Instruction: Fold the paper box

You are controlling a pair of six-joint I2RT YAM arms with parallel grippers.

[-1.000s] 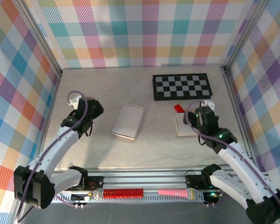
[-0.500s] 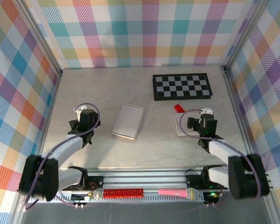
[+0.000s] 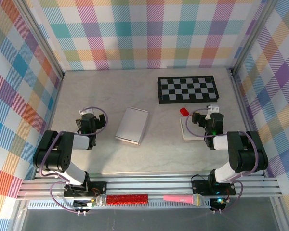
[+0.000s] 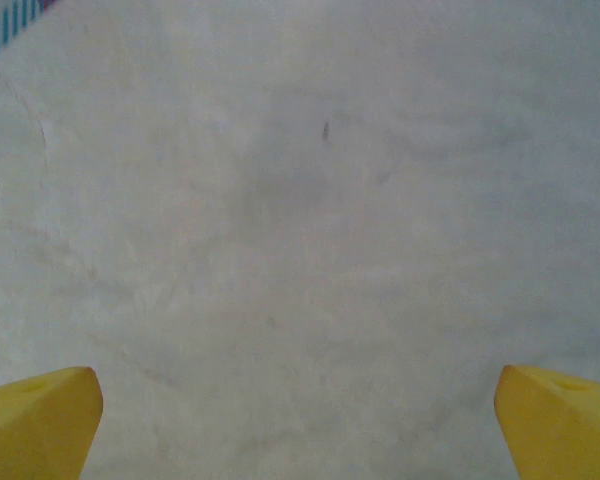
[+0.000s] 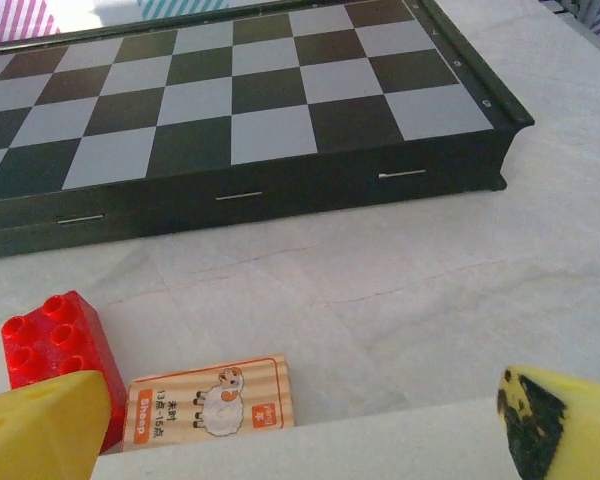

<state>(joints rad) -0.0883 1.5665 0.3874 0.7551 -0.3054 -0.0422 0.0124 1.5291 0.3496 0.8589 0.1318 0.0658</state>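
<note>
Looking from above, we see the left gripper (image 3: 89, 120) low over bare counter (image 3: 154, 154), near the left plaid wall (image 3: 19, 96). Its jaws stand wide and hold nothing. In the left wrist view the yellow fingertips (image 4: 38, 420) sit at opposite bottom corners, and between them we see plain grey surface.

The right gripper (image 3: 210, 119) sits over the far edge of a white flat piece (image 3: 188, 131) on the right half of the counter; we cannot tell whether it touches it. Its jaws are spread just as wide and grip nothing. In the right wrist view the two tips flank that white edge, and one tip is scuffed black. Just past the edge lie a wooden sheep card (image 5: 208, 402) and a red brick (image 5: 50, 345), side by side. Beyond them comes an open strip of counter, then the near side of the chessboard (image 5: 230, 110).

The paper box (image 3: 132, 125) lies flat and white in the middle of the counter, slightly turned, between the two grippers and well apart from both. We see free counter all round it: leftward to the left gripper, back to the far wall, and forward to the near rail (image 3: 149, 183). On its right, a clear gap separates it from the white flat piece
</note>
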